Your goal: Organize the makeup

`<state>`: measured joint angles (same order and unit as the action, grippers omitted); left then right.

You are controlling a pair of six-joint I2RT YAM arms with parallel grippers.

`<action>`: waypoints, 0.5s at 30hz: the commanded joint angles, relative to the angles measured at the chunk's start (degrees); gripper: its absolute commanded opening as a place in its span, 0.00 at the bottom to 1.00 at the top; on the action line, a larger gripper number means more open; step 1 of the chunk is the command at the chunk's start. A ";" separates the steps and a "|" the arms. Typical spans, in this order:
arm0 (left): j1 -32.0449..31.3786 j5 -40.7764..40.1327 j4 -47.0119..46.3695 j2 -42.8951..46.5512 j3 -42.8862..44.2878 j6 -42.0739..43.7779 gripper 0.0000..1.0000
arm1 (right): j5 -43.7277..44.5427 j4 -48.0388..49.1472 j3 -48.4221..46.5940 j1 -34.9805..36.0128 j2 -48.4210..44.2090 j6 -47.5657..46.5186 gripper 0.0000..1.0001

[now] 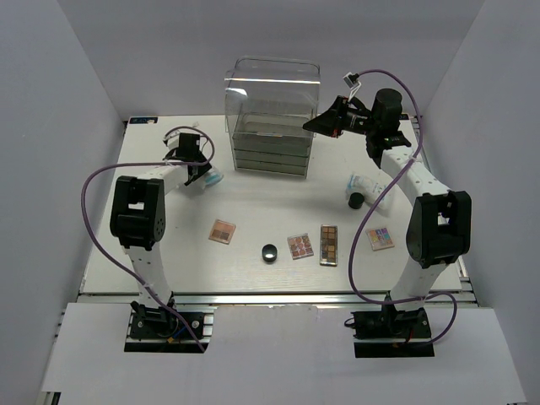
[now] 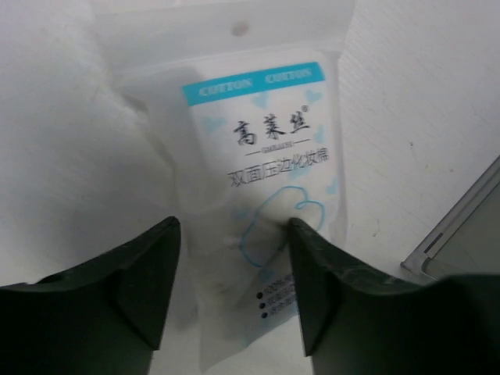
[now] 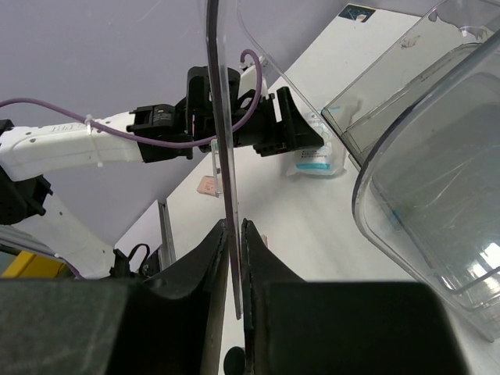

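Observation:
A white blue-printed soft packet point(image 2: 262, 187) lies on the table between the fingers of my left gripper point(image 2: 234, 234), which is open and low over it; it also shows in the top view point(image 1: 213, 179) and the right wrist view point(image 3: 316, 160). My right gripper point(image 3: 233, 234) is shut on the edge of the clear lid point(image 3: 221, 133) of the acrylic drawer box point(image 1: 272, 118) and holds it raised. On the front table lie a brown palette point(image 1: 222, 231), a round black pot point(image 1: 269, 252), a pink palette point(image 1: 300, 246), a long narrow palette point(image 1: 328, 245) and a multicoloured palette point(image 1: 380, 238).
A second white packet point(image 1: 364, 183) and a small dark round thing point(image 1: 356, 201) lie at the right, under my right arm. A corner of the drawer box point(image 2: 461, 242) is close to the right of my left gripper. White walls enclose the table.

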<state>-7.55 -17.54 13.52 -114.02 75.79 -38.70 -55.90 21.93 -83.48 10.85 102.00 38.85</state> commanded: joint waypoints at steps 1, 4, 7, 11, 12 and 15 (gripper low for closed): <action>0.17 0.05 -3.50 -0.94 1.91 -0.85 0.65 | -0.26 0.04 -0.37 -0.83 -2.24 0.44 0.13; 0.43 1.36 -3.68 -2.08 2.43 -2.26 0.37 | -0.26 -0.05 -0.19 -1.01 -2.41 0.35 0.13; 0.43 1.46 -3.06 -1.39 2.17 -2.87 0.19 | -0.18 0.04 -0.01 -1.01 -2.68 0.35 0.14; 0.43 2.59 -6.39 3.69 -4.22 -4.01 0.13 | -0.09 0.21 0.16 -1.01 -2.85 0.61 0.14; 0.43 3.21 -8.31 5.11 -5.64 -4.45 0.12 | 0.00 0.30 0.16 -1.01 -2.85 0.70 0.13; 0.43 6.89 -12.09 12.31 -11.87 -7.26 0.10 | 0.00 0.83 0.25 -1.01 -3.03 1.40 0.14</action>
<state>-7.42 -14.13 3.49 -109.65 68.34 -43.53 -55.90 21.82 -83.46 10.85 102.00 38.92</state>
